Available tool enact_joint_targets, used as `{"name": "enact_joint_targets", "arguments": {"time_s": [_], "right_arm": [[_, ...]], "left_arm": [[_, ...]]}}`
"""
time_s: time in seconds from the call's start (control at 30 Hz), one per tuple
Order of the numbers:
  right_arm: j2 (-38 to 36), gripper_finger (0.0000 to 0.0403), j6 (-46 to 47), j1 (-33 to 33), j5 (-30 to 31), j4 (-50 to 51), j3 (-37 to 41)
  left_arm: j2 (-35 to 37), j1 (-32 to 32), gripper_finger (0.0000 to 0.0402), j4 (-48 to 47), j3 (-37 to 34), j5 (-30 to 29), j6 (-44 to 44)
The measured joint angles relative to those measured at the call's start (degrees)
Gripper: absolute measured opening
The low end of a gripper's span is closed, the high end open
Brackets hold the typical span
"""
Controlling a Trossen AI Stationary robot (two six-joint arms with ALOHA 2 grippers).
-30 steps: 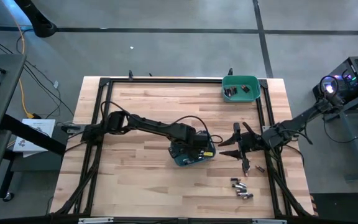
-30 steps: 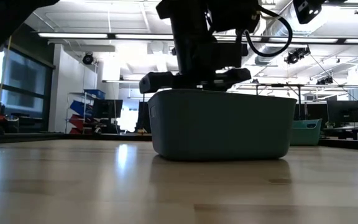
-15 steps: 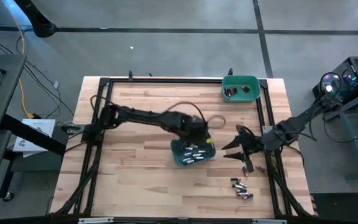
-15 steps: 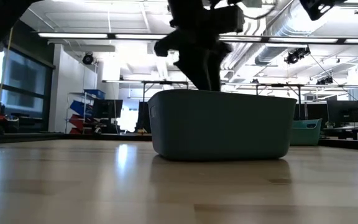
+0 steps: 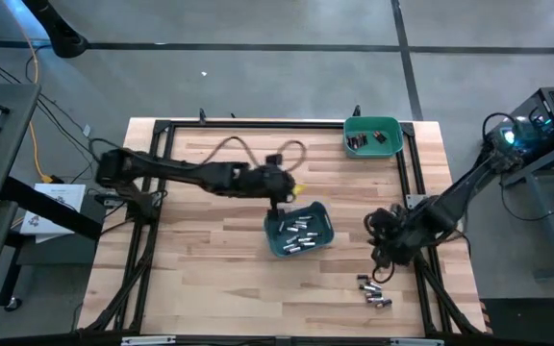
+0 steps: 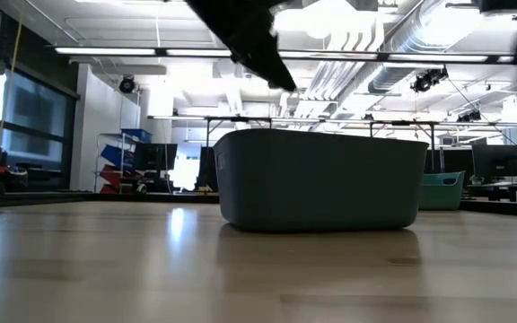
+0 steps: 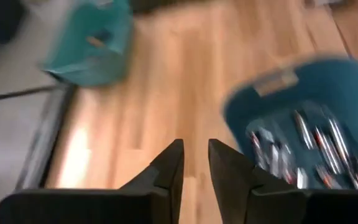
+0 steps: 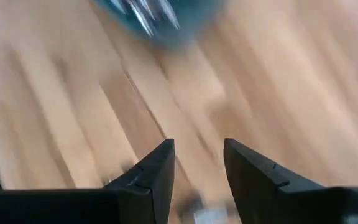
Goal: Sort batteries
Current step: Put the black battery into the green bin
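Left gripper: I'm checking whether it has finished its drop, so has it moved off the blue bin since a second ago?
Yes. The left gripper has pulled back off the blue bin, toward the table's far-left side; it now sits beyond the bin's far rim.

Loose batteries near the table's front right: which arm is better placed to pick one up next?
Right. The right claw hangs just behind the loose batteries, empty and parted. The left claw sits by the dark teal bin at mid-table, much farther away.
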State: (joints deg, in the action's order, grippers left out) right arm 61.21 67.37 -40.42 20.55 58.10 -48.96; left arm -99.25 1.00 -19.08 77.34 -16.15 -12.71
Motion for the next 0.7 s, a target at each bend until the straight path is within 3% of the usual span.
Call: {"name": "enact_joint_targets", "arguments": {"time_s": [0.2, 0.37, 0.7], "right_arm": [[5.3, 0.0133, 10.9, 0.1, -19.2, 3.2, 3.5], [10.0, 0.0135, 13.6, 1.5, -31.3, 3.0, 7.7], [18.5, 0.0194, 9.0, 4.9, -35.0, 0.0, 10.6]], "left_arm": [[9.0, 1.8, 0.0051, 15.4, -13.1, -6.3, 5.0], [10.6, 3.4, 0.0049, 27.0, -20.4, -10.9, 5.4], [10.4, 4.3, 0.0048, 29.8, -22.2, -11.5, 4.6]]}}
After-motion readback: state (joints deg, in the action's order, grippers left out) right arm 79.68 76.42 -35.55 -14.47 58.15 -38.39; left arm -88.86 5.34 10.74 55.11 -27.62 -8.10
